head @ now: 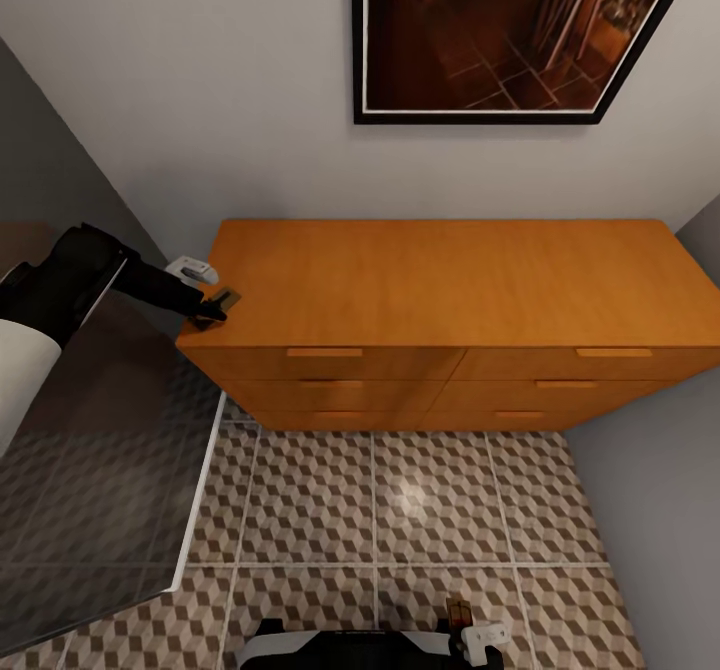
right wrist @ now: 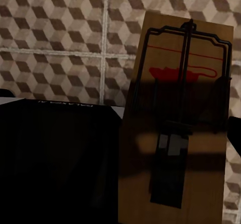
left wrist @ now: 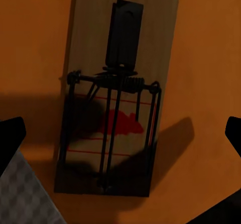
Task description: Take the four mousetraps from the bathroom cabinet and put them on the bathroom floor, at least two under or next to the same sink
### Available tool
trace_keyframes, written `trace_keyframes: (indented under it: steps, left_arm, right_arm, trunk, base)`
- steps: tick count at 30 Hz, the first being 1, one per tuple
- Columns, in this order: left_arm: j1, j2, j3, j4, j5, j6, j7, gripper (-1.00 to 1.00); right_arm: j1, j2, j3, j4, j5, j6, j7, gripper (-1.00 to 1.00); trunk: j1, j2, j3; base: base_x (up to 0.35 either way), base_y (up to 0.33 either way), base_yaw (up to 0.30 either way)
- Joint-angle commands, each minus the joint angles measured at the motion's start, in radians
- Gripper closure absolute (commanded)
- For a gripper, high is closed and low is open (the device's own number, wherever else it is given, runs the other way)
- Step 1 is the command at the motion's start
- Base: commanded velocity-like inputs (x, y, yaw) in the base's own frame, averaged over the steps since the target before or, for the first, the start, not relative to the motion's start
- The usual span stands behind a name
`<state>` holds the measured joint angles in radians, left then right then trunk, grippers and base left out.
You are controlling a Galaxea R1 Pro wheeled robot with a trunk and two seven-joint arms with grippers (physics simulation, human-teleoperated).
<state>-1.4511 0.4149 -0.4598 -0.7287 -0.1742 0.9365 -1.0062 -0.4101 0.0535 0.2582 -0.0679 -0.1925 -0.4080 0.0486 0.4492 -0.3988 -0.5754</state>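
Smooth satin wood on the cabinet (head: 450, 280); mousetrap (left wrist: 115, 98) is matt wood with dark, probably metal, wire; floor tiles (head: 440, 500) slightly glossy.

head camera looks steeply down over the cabinet (head: 450, 280) and the tiled floor (head: 400, 510). left wrist camera hangs close over a mousetrap (left wrist: 113, 98) at that cabinet's corner. right wrist camera sits tight on another mousetrap (right wrist: 175, 123), sharing the floor (right wrist: 65, 38).

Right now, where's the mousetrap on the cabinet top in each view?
Head view: mousetrap at cabinet top's left front corner, under left pincer.
Left wrist view: mousetrap centred, flat on orange top.
Right wrist view: a second mousetrap instead.
Shared landmark: cube-pattern floor tiles.
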Motion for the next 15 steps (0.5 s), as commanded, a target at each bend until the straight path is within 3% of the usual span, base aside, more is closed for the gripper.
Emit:
trace_keyframes:
  steps: [1,15]
  left_arm:
    - [0.0,0.001,-0.002,-0.001,-0.01,0.004,-0.009,-1.0]
    - [0.0,0.001,-0.002,0.0,-0.01,0.004,-0.008,-1.0]
  right_arm:
    - [-0.001,0.0,0.004,0.002,-0.013,-0.005,0.01,1.0]
    - [-0.001,0.0,0.004,0.002,-0.013,-0.005,0.01,1.0]
  trunk:
    - [0.001,-0.001,-0.003]
    - [0.001,-0.001,-0.012]
  base:
    - [0.0,0.0,0.0]
    - [0.0,0.0,0.0]
